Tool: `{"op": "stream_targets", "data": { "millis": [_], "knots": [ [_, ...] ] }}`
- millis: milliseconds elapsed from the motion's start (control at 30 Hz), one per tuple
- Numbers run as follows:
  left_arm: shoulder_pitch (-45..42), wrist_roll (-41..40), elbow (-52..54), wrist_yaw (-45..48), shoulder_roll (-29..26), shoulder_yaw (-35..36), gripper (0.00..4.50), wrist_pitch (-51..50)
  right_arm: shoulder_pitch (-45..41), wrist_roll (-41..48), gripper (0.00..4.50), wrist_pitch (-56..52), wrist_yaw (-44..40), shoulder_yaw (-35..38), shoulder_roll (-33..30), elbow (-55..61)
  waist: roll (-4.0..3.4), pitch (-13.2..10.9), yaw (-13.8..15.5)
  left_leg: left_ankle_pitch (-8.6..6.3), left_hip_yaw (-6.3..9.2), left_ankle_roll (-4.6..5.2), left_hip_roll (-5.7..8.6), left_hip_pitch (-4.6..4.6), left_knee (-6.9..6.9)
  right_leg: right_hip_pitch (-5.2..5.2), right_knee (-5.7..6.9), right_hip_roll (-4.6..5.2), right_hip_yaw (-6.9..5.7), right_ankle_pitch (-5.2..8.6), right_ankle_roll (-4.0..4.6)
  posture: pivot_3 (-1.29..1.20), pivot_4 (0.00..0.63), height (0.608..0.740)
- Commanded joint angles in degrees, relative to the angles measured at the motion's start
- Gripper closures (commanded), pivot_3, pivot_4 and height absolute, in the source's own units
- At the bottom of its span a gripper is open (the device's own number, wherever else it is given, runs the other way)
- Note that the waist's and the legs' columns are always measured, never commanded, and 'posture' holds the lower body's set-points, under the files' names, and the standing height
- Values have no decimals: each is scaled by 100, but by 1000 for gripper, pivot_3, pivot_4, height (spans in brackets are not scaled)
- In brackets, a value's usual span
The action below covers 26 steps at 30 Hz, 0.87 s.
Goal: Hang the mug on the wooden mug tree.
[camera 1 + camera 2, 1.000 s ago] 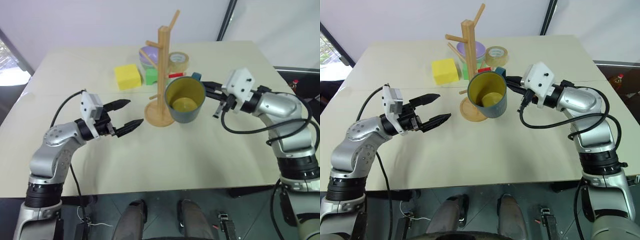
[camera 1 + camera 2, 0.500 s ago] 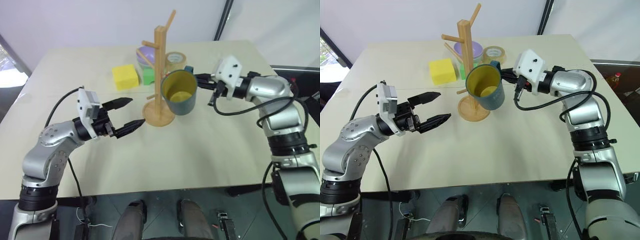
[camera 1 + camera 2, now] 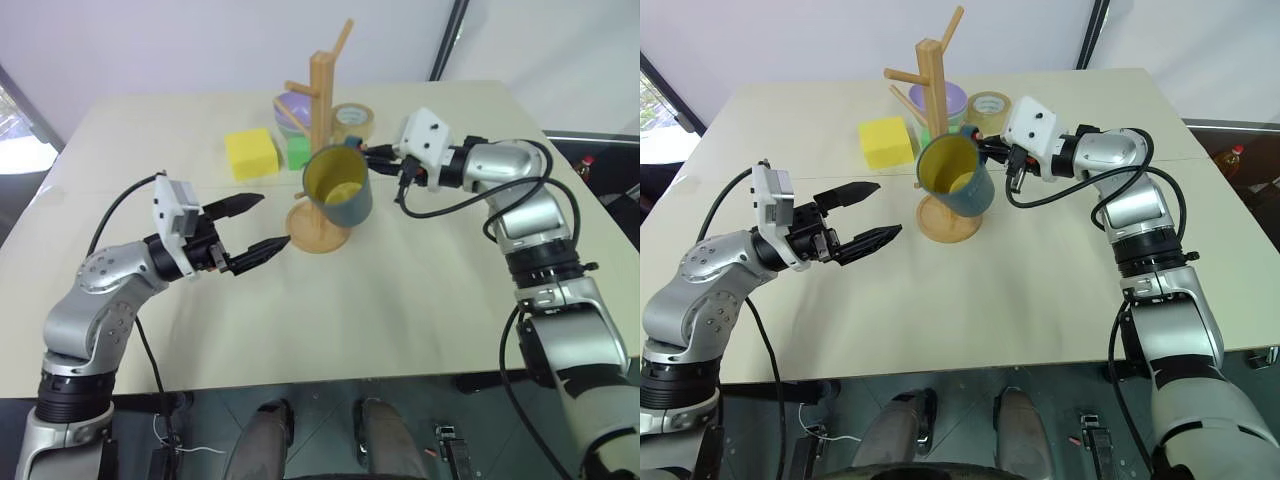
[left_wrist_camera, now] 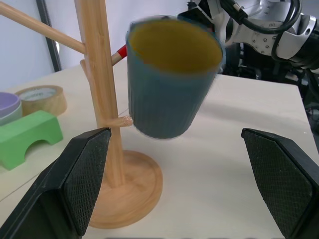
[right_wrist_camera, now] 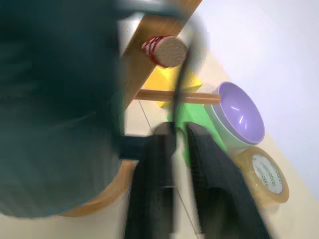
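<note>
Now the teal-blue cylindrical mug with yellow interior (image 3: 337, 190) hangs mid-frame against the tall light-wood mug tree (image 3: 321, 150), handle pinched by the right gripper (image 3: 992, 153). Seat the loop fully over a peg before loosening. Left gripper (image 3: 258, 224) gapes empty.

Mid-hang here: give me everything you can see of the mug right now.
The mug is a teal-blue cylinder with a yellow interior, looking ceramic, tipped with its open mouth toward the camera. It hangs off the table beside the wooden mug tree, over the tree's round base. The right end effector is at its handle side. A red-tipped peg sits at the handle; whether it carries the mug is unclear.
</note>
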State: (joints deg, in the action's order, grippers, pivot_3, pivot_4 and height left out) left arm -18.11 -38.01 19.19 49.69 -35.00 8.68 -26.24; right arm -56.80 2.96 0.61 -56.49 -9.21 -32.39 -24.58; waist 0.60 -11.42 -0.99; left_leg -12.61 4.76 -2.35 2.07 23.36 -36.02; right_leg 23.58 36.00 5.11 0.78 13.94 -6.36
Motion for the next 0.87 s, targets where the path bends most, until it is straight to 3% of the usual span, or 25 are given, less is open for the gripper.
{"op": "stream_targets", "data": {
  "millis": [33, 100, 267, 500, 667, 867],
  "knots": [
    [53, -87, 267, -63, -93, 147, 0, -36, -151, -100, 2025, 163, 161, 148, -58, 95, 0, 0, 0, 0, 0, 0, 0, 0, 0, 0, 0, 0, 0, 0, 0, 0, 150, 740],
    [96, -75, 273, -117, -105, 180, 0, -68, -40, -127, 989, 184, 218, 239, -196, 189, 0, 0, 0, 0, 0, 0, 0, 0, 0, -1, 0, 0, 0, 0, 0, 0, 150, 740],
    [358, 214, -5, -546, 2, 357, 0, 112, 658, 405, 989, -219, 509, 1018, -430, 618, 1, 0, 32, 0, 1, 0, 0, 1, 0, -2, -2, 1, 0, 1, 1, 0, 150, 740],
    [1019, 1322, -1200, -1732, 648, 796, 0, 1297, 2386, 1110, 989, -589, 1484, 2094, 21, 1265, 1, 1, 3, 0, -5, 0, -1, -5, 0, -2, 5, 1, 6, 1, 3, 0, 150, 740],
    [1329, 1766, -1936, -2170, 899, 890, 0, 1846, 3336, 1097, 989, -487, 1893, 2122, 446, 1414, 2, 2, 20, 0, -4, 0, -4, -13, -6, -8, 12, -2, 6, 3, 18, 0, 150, 740],
    [1434, 1786, -2006, -2243, 956, 903, 0, 1943, 3616, 1113, 989, -434, 1974, 2069, 692, 1307, 1, 2, 20, 0, -6, -1, -3, -13, -13, -11, 11, 0, 6, 1, 22, 0, 150, 740]
  ]
}}
